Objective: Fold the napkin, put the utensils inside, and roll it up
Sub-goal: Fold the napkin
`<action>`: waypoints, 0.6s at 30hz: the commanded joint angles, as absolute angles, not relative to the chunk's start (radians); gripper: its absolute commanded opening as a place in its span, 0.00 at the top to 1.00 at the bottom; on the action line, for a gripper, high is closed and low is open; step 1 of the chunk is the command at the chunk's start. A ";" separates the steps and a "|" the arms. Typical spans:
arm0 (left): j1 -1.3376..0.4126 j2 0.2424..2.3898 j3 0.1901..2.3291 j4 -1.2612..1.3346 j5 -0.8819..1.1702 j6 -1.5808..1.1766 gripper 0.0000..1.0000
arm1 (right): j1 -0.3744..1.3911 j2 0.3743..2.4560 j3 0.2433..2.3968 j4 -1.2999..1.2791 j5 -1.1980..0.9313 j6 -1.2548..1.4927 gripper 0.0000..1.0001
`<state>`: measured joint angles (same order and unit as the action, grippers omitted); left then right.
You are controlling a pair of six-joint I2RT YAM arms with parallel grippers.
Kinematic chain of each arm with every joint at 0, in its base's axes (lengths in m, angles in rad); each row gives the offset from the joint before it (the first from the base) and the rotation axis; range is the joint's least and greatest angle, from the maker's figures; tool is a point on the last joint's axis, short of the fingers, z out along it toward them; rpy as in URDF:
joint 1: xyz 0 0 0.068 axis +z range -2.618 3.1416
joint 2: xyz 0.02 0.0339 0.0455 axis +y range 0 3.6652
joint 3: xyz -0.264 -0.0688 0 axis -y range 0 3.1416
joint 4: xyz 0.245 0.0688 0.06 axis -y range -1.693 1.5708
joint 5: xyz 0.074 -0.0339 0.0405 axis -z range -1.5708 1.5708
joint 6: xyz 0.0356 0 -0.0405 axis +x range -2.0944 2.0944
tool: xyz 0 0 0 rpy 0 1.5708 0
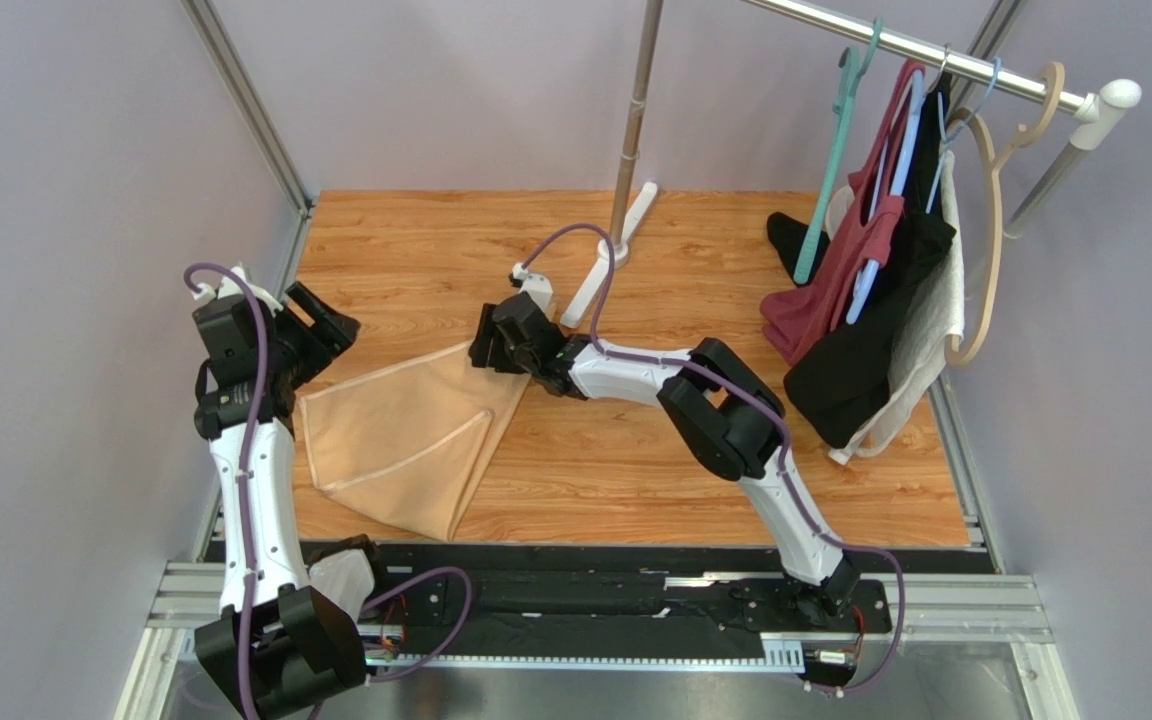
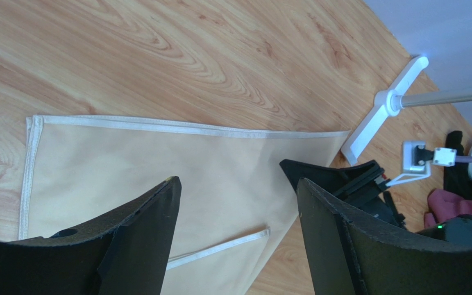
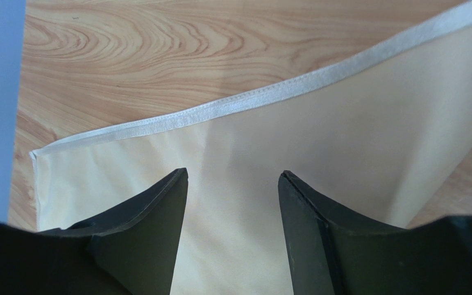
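Note:
The peach-tan napkin [image 1: 387,435] lies folded on the wooden table, with a pale hem along its edges and one flap laid over itself. My left gripper [image 1: 324,330] is open and empty above the napkin's far left corner; in the left wrist view the gripper [image 2: 238,184] has the napkin [image 2: 158,160] spread under it. My right gripper [image 1: 504,339] is open over the napkin's far right corner. In the right wrist view the gripper [image 3: 233,175] has the napkin [image 3: 318,129] just below its tips, gripping nothing. The spoon is out of view.
A clothes rack stands at the back: its metal pole [image 1: 635,135] and long white foot [image 1: 609,263] are just behind my right gripper. Dark red, black and white garments [image 1: 868,300] hang at the right. The foot also shows in the left wrist view [image 2: 380,110].

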<state>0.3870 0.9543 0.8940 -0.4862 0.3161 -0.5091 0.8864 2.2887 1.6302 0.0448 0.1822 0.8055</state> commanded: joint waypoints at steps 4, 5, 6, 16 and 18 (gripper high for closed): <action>0.373 0.976 0.881 -0.468 0.295 -0.522 0.22 | 0.752 2.259 1.709 0.009 0.074 0.606 0.40; 0.358 0.977 0.881 -0.468 0.287 -0.520 0.22 | 0.736 2.270 1.718 0.005 0.054 0.609 0.41; 0.344 0.980 0.877 -0.469 0.278 -0.520 0.22 | 0.715 2.281 1.724 0.005 0.034 0.604 0.41; 0.153 1.156 0.848 -0.477 0.207 -0.592 0.21 | 0.677 2.312 1.727 -0.025 -0.041 0.580 0.41; 0.153 1.218 0.836 -0.477 0.216 -0.620 0.21 | 0.678 2.312 1.714 -0.026 -0.038 0.591 0.41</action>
